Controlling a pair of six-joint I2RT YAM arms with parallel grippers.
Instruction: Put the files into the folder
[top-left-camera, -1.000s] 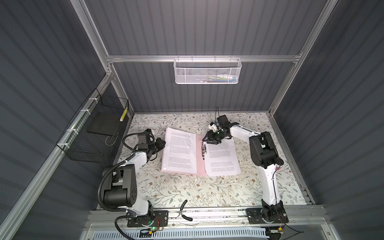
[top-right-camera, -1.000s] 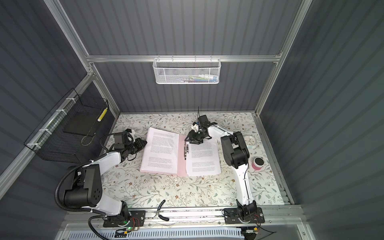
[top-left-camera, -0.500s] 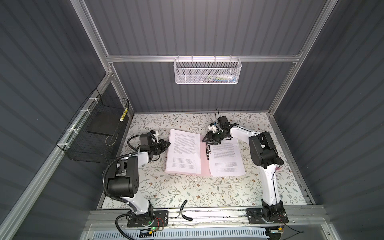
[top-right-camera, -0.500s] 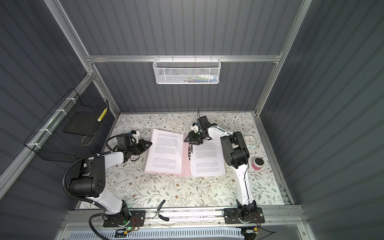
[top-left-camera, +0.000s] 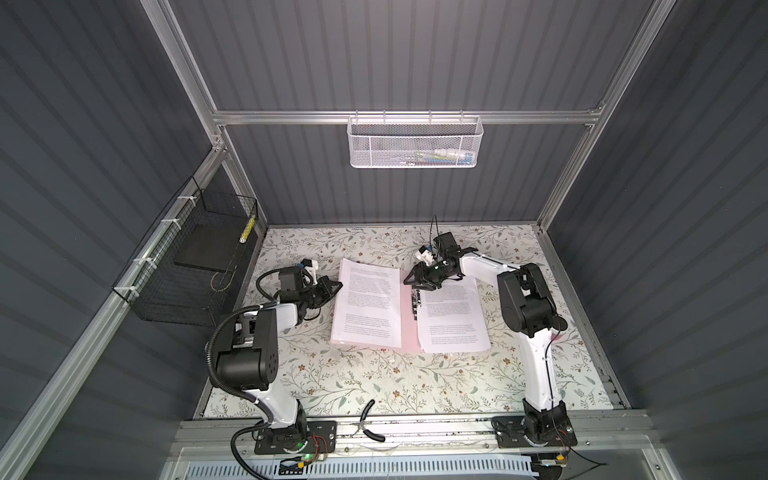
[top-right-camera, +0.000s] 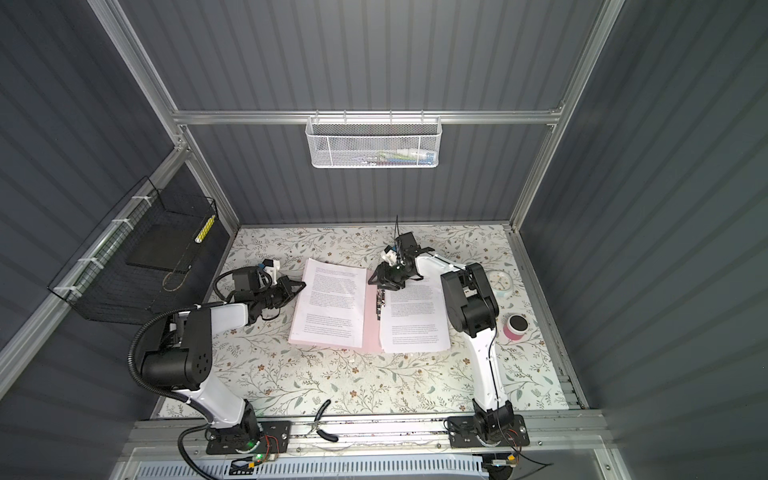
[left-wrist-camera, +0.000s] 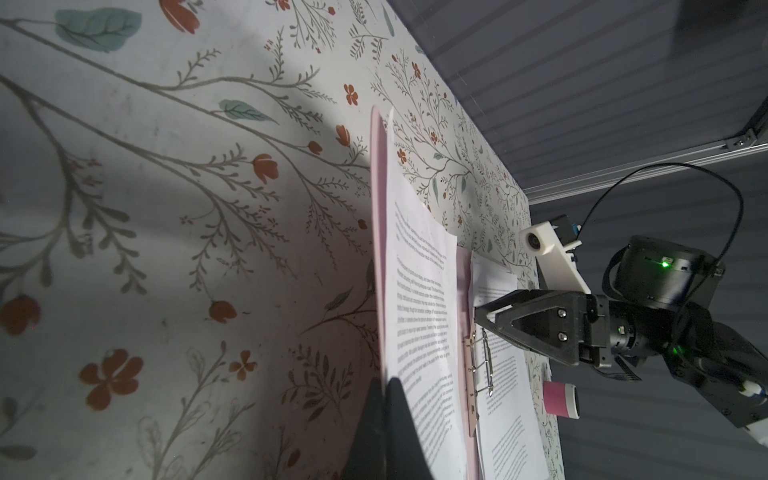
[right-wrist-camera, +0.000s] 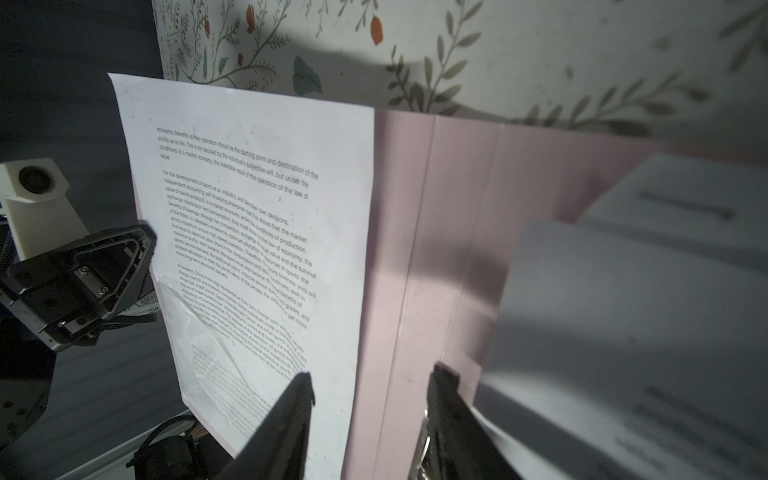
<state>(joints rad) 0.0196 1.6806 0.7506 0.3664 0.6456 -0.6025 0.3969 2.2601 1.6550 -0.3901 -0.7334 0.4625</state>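
Note:
The pale pink folder (top-left-camera: 408, 329) (top-right-camera: 371, 332) lies open on the floral table, in both top views. One of the files (top-left-camera: 368, 303) lies on its left cover, and more files (top-left-camera: 451, 316) lie on its right half beside the silver clip (top-left-camera: 414, 301). My left gripper (top-left-camera: 338, 284) (left-wrist-camera: 384, 382) is shut on the left edge of the cover and its sheet. My right gripper (top-left-camera: 409, 282) (right-wrist-camera: 374, 386) hovers open over the far end of the spine. Its fingers (right-wrist-camera: 303, 399) straddle the pink strip, with the clip (left-wrist-camera: 484, 365) just in front of them.
A black wire basket (top-left-camera: 195, 270) on the left wall holds a flat black slab (top-left-camera: 208, 249). A white mesh basket (top-left-camera: 415, 141) hangs on the back wall. Pliers (top-left-camera: 368, 424) lie at the front rail. A pink roll (top-right-camera: 516, 326) and a round white clock (top-right-camera: 500, 282) stand behind the right arm.
My left gripper moved right to the folder's left edge and closed on it. The folder and its sheets shifted slightly right. The right gripper stayed over the spine.

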